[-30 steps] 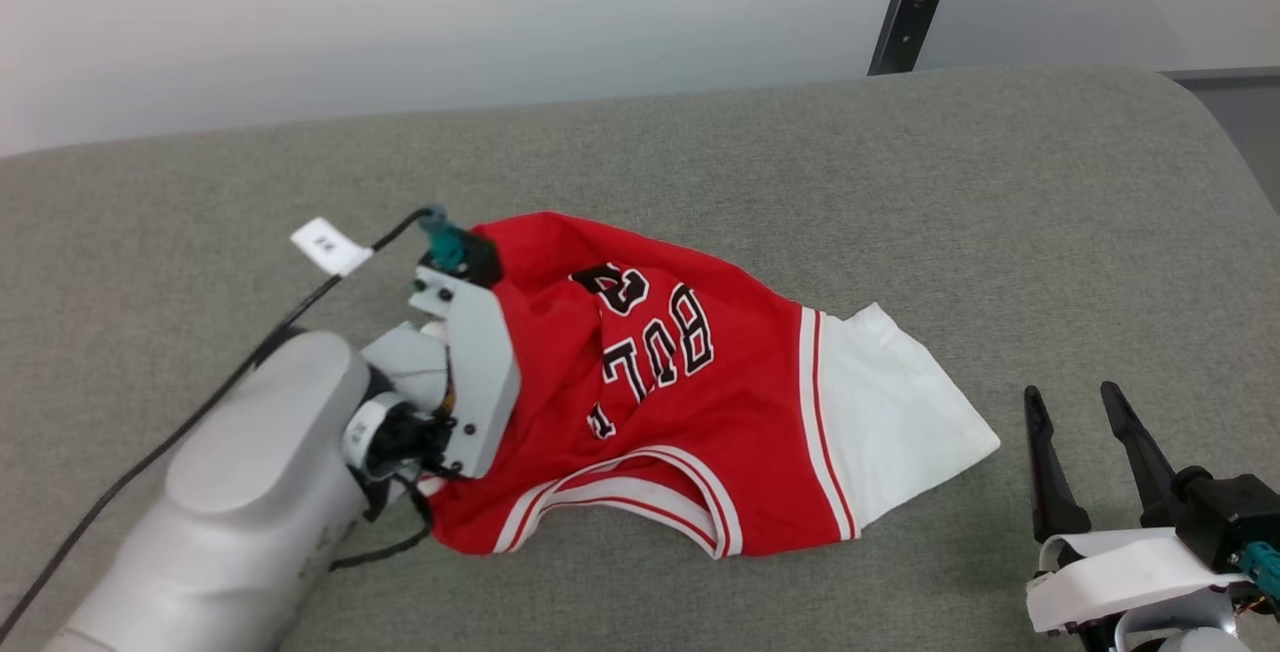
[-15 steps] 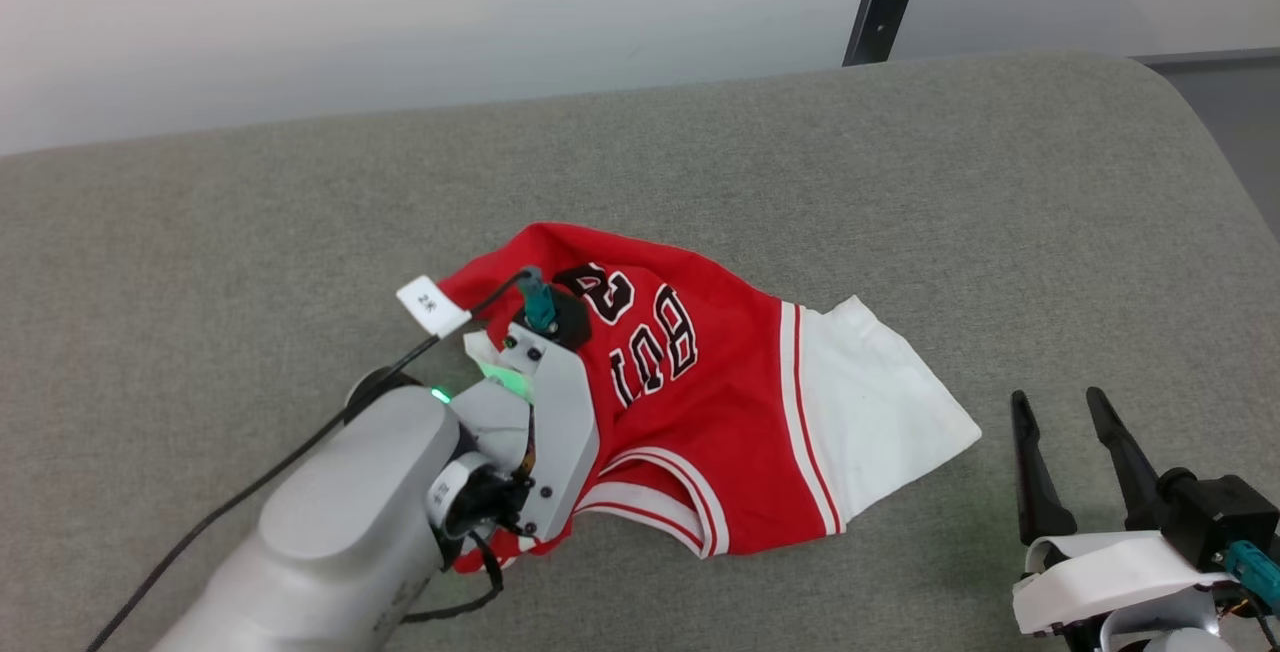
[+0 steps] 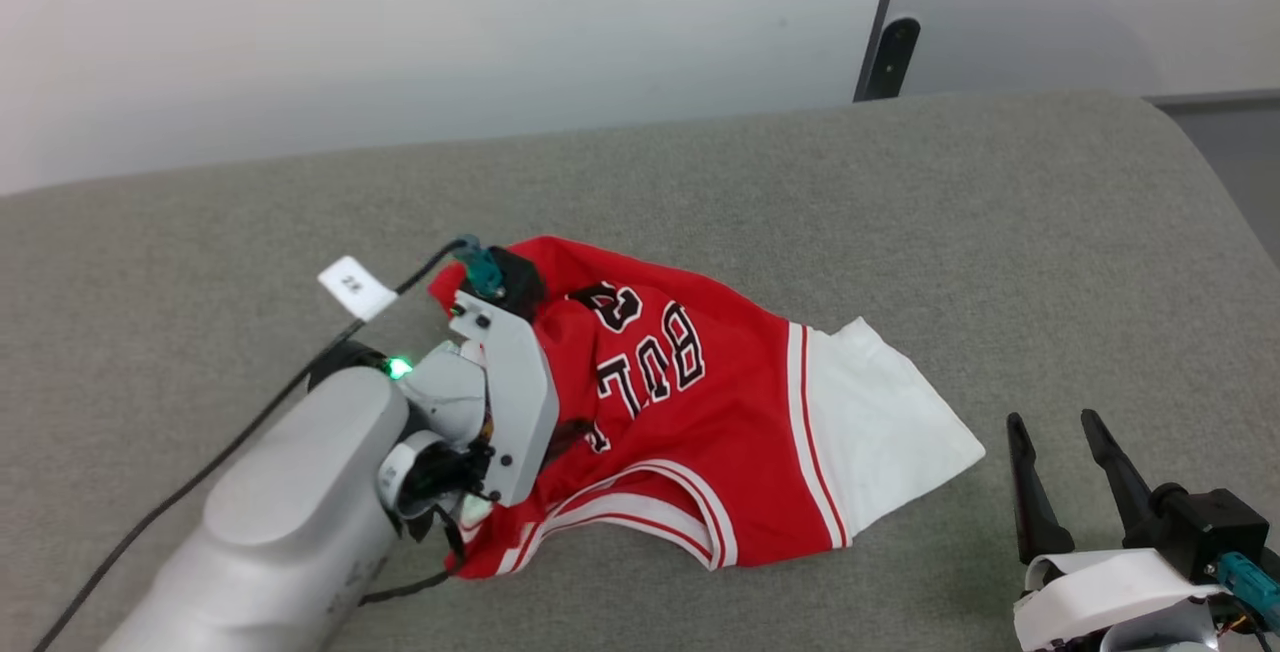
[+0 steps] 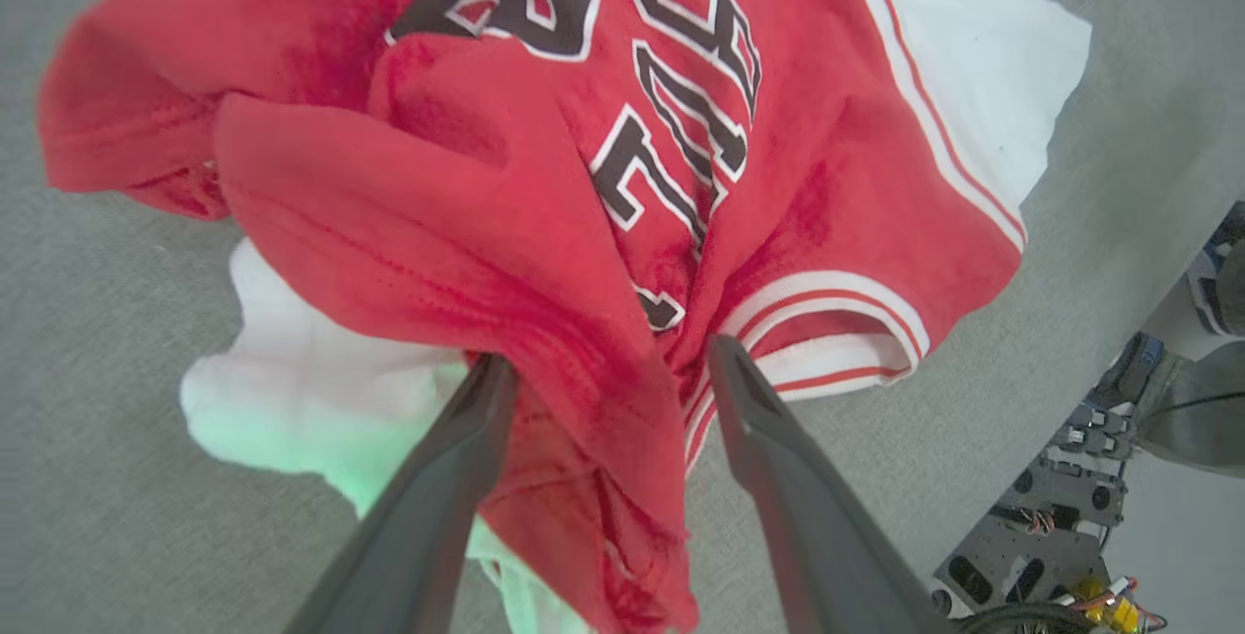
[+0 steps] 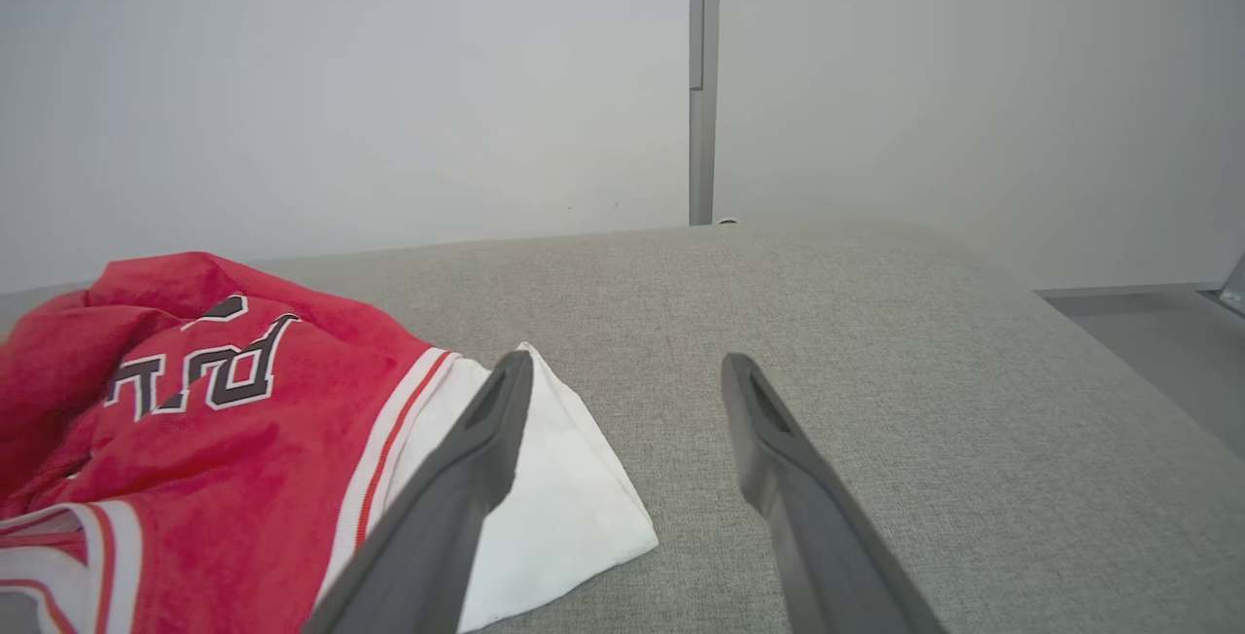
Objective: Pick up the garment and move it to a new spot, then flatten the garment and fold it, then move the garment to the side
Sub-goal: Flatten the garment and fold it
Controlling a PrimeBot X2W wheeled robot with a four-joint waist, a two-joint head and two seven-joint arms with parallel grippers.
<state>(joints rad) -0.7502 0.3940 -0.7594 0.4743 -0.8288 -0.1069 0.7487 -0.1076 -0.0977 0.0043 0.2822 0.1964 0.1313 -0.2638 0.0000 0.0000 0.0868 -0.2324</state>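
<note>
**Left claw lets go of the crumpled red jersey**

A moment ago the left gripper (image 4: 613, 354) was pinched shut on the near left edge of the garment (image 3: 690, 432). Now its two dark fingers stand wide apart. This reads as the drop that ends the first step, moving the shirt to a new spot. Flattening and folding are still to come.

The garment lies in a crumpled heap on a grey padded surface (image 3: 800, 192). Its red body is bunched, with the black lettering showing only in part. One white sleeve end (image 3: 880, 412) is spread out on the side away from the left gripper.

In the left wrist view, a loose red fold of the garment hangs between the parted fingers. The fold brushes the inner face of one finger, but nothing is squeezed.

The right gripper (image 3: 1052, 418) rests near the garment's white sleeve end without touching it. Its fingers are also spread wide, with nothing between them.
</note>
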